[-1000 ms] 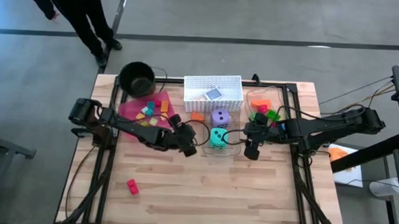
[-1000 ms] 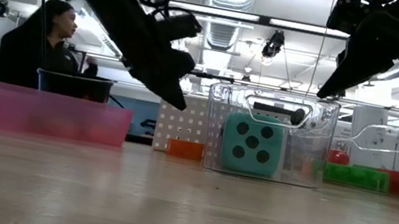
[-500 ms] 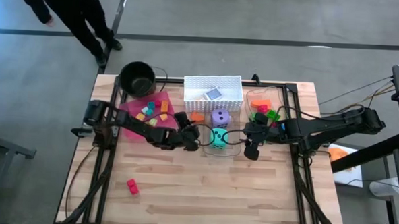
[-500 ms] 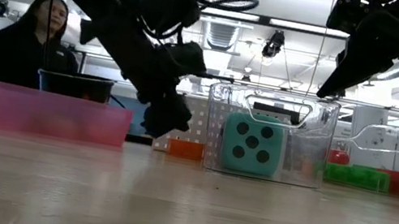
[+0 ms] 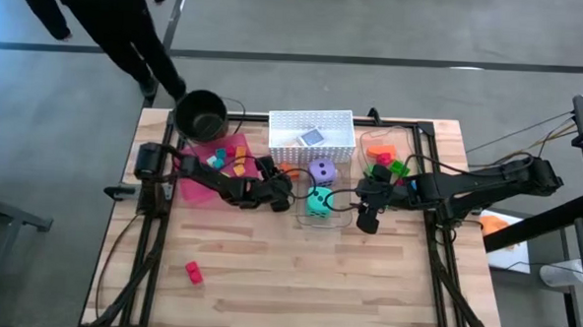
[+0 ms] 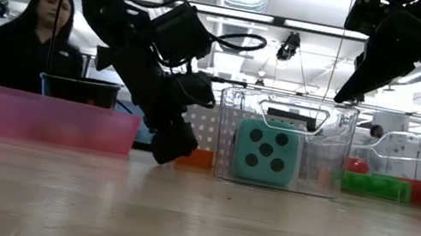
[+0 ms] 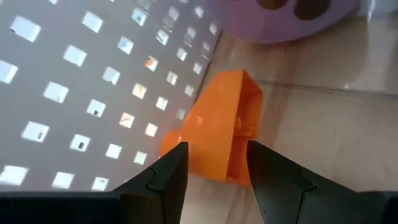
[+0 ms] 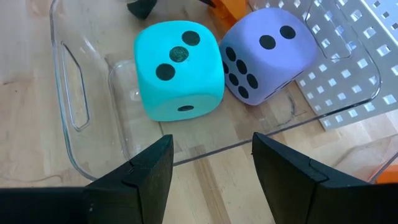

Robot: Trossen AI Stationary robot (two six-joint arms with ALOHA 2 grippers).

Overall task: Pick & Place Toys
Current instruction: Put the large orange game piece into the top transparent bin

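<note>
Left end effector (image 7: 211, 165) open, straddling orange brick (image 7: 217, 134), contact unclear; right end effector (image 8: 211, 155) open, empty, above teal die (image 8: 179, 68)

Grey concrete floor (image 5: 377, 19), wooden table (image 5: 296, 282), ceiling strip lights (image 6: 296, 25)

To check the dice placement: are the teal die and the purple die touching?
Touching. In the right wrist view the teal die and the purple die press together along one edge, with no gap showing.
</note>
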